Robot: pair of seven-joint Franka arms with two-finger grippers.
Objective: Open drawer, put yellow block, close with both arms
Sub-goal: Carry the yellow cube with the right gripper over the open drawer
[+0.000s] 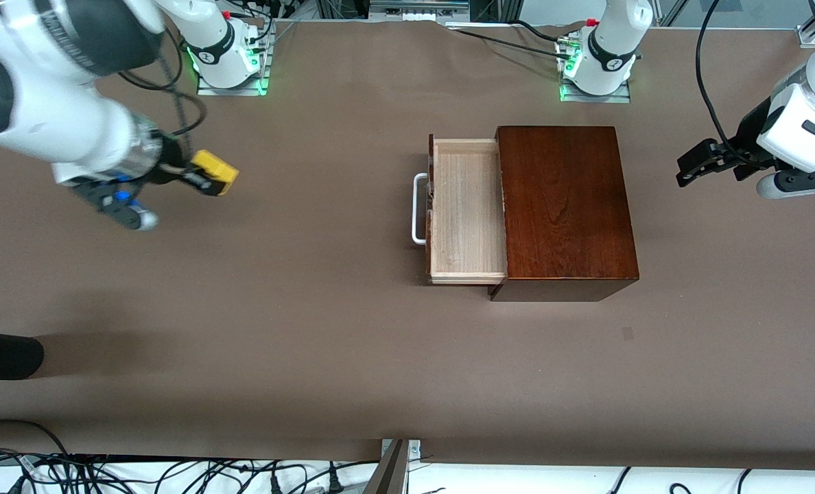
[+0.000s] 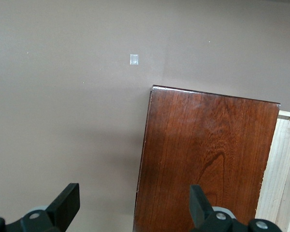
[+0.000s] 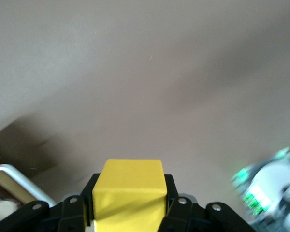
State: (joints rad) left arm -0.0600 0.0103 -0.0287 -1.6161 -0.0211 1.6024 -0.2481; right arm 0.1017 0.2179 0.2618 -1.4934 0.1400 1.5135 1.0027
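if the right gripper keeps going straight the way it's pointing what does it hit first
Probably the bare surface. The right gripper, shut on the yellow block, points nearly straight down, well short of the open drawer, though its height is unclear.

box (image 1: 565, 206): on the surface (image 1: 311, 329), right of centre in the front view, below the left arm's base (image 1: 596, 65)
drawer (image 1: 466, 213): pulled out of the box toward the right arm's end of the surface, handle (image 1: 418, 208) at its outer end
block (image 1: 214, 171): upper left of the front view, held between the right gripper (image 1: 198, 175) jaws, up over bare surface well apart from the drawer
left gripper (image 1: 695, 165): upper right edge of the front view, over the surface beside the box's closed end, jaws spread, holding nothing
right arm's base (image 1: 226, 58): top of the front view, above the block
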